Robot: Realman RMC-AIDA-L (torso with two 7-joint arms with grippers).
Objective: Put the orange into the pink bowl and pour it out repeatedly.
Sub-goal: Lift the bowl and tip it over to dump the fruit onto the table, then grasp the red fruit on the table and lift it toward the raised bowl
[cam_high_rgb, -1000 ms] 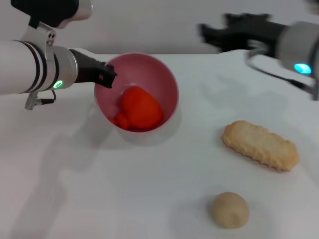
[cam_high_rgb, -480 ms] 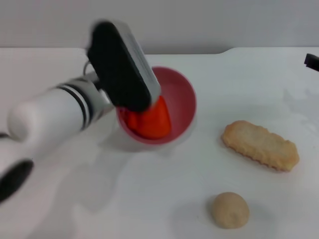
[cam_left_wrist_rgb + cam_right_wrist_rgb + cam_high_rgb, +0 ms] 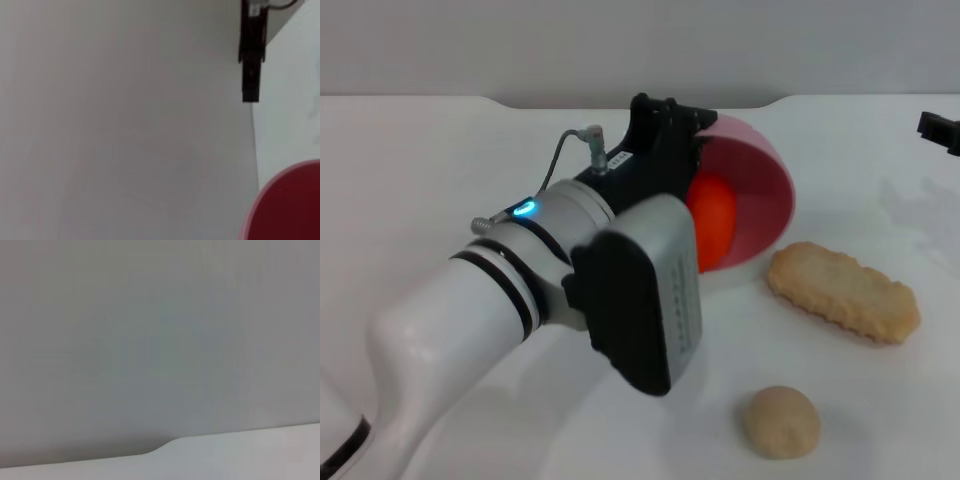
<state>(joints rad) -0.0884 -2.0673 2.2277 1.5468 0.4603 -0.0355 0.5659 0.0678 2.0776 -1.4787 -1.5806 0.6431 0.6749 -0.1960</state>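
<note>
- The table (image 3: 440,160) is white; the left arm reaches across it from 7 o'clock toward the middle.
- The left gripper (image 3: 670,125) holds the bowl (image 3: 765,190) at its rim, tipped on its side with the mouth facing about 6 o'clock. The grip is hidden behind the wrist, but the tilted bowl hangs from it, so I judge it clamped on the rim.
- The orange (image 3: 712,220) sits inside the tipped bowl, at about 5 o'clock from the gripper, close under it.
- Judged: more tilt would roll the orange out toward the ball at 6 o'clock.
- The ball (image 3: 781,421) lies at 6 o'clock, well apart.
- The right gripper (image 3: 940,130) is parked at the 3 o'clock edge; I cannot tell its state.
</note>
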